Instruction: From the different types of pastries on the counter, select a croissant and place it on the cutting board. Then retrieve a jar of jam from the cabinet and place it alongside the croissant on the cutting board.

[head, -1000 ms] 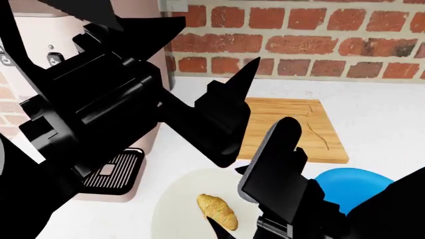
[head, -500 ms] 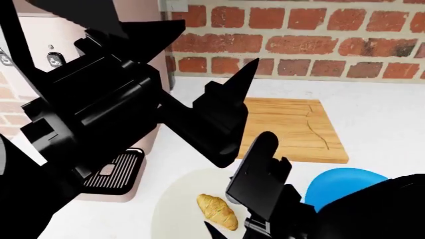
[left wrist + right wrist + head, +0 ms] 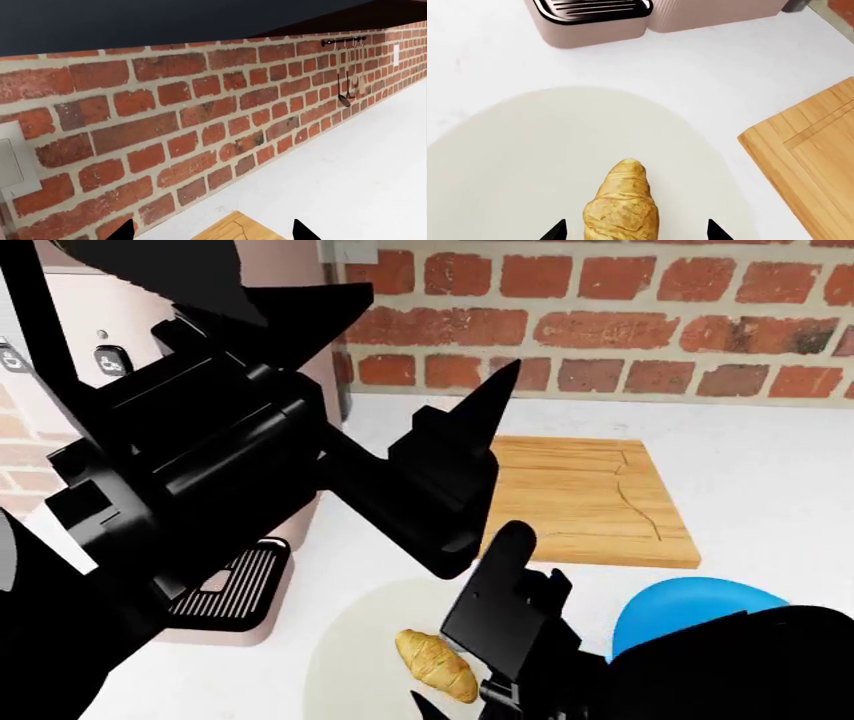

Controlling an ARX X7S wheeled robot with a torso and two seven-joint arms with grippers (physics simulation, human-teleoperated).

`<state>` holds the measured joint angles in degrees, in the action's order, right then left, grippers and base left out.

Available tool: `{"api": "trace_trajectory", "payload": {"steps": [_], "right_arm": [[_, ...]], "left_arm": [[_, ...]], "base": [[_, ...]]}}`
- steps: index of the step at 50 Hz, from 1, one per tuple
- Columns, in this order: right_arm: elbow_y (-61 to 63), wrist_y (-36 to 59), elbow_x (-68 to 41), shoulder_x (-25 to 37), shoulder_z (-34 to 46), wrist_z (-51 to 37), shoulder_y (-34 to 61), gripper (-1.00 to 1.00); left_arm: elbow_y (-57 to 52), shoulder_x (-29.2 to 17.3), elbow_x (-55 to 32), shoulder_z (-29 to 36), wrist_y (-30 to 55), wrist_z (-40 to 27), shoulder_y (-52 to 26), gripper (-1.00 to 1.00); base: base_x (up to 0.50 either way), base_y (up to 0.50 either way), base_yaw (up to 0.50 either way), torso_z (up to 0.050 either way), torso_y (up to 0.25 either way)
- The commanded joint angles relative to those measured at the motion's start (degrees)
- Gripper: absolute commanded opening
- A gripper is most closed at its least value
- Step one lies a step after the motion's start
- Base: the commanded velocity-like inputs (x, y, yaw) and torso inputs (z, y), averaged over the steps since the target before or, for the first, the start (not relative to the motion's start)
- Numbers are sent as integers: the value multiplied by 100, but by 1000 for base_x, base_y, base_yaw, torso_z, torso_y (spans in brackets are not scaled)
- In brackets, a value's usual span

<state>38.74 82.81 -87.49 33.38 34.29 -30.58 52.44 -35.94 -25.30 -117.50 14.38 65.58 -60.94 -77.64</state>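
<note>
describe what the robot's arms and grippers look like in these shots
Both arms are flat matte black with no visible markings, cables or colour accents. The left arm is built of bulky, boxy, angular segments ending in pointed black fingers. The right gripper has a blocky body with a rounded tip. In the wrist views, only small black triangular fingertips show.

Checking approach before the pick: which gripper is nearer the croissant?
Right. The right gripper hangs open just above the croissant on the cream plate; the left gripper is raised near the brick wall.

Croissant end cut off
</note>
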Motion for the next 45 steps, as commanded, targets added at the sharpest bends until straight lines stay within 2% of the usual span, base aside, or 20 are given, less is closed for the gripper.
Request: {"api": "trace_trajectory", "payload": {"steps": [1,8,9,20,27,38,45], "right_arm": [[-59,-92,304,-46,238,198,-101,100],[-98,-128,375,-57,372,234,-121,100],[-97,-130,369,-52,384,226,-121,-100],[-93,-136,280,21,495,116,-83,-100],[-5,-159,-391,146,317,-362,280,-100],[260,-644,-1566,744,-256,-1155,1045,-100],[-10,-758,-1732,1056,-353,-1612,1418,-100]], "left_arm": [[-12,-25,25,28,-33,36,15,100],[-24,-58,3,34,-78,30,11,100],[-22,-61,8,32,-80,37,15,100],[-36,-92,17,54,-118,58,13,100],[-32,-120,10,73,-146,55,-5,100],[-37,-168,54,48,-171,107,18,100],[-78,-158,109,65,-178,150,96,100]], "base": [[0,0,0,0,0],[0,0,0,0,0],[0,0,3,0,0],[0,0,0,0,0],[2,0,0,0,-2],[0,0,0,0,0],[0,0,0,0,0]]}}
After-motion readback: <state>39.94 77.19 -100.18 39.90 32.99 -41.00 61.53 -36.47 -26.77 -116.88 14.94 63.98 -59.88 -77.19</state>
